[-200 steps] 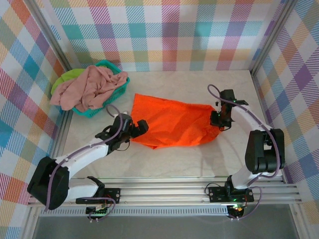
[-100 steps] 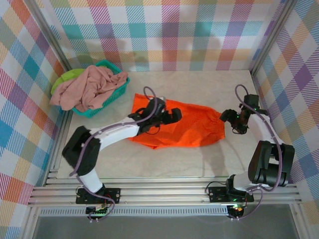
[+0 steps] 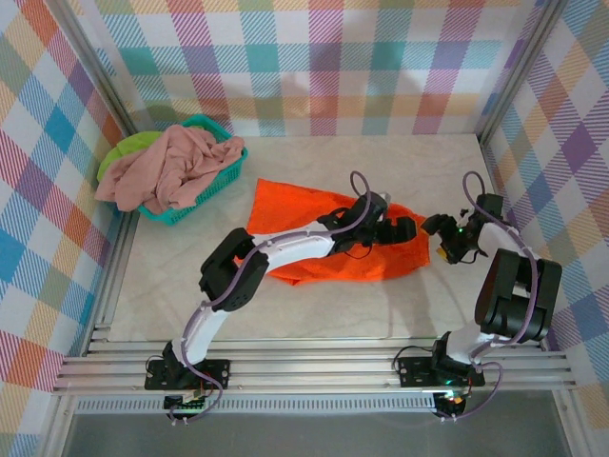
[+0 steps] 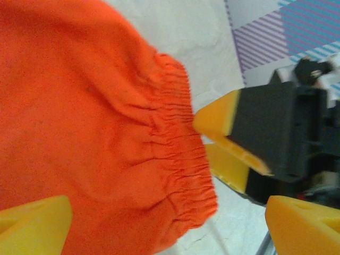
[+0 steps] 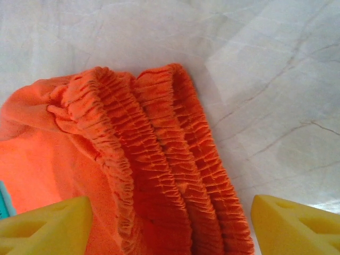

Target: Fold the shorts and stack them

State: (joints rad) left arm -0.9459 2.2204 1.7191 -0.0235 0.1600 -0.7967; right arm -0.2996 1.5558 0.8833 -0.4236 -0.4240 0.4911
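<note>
The left gripper (image 3: 407, 228) stands wide with nothing between its yellow fingers (image 4: 34, 223). It hangs over the right end of the orange shorts (image 3: 285, 214), a little right of centre in the overhead view. Its wrist view looks down on the gathered elastic waistband (image 4: 180, 159), which runs from upper middle to lower middle of the frame.

The right gripper (image 3: 441, 233) sits just beside it to the right, also spread wide and holding nothing. In its own view the band lies bunched in several ridges between its two pads (image 5: 48, 223).

The shorts lie spread across the middle of the table (image 3: 285, 314), waistband to the right. The step in hand looks like taking that waistband end to fold it over.

To do it well, the grippers should part along the band, since they crowd the same spot and could knock each other. Each should take its own corner and pinch every ridge of elastic, not just the top one. The edge is best carried low toward the left of the frame so the cloth lands flat.

The pink shorts (image 3: 171, 167) and lime green shorts (image 3: 128, 150) wait in the teal basket (image 3: 171, 214) at the upper left, close together.
</note>
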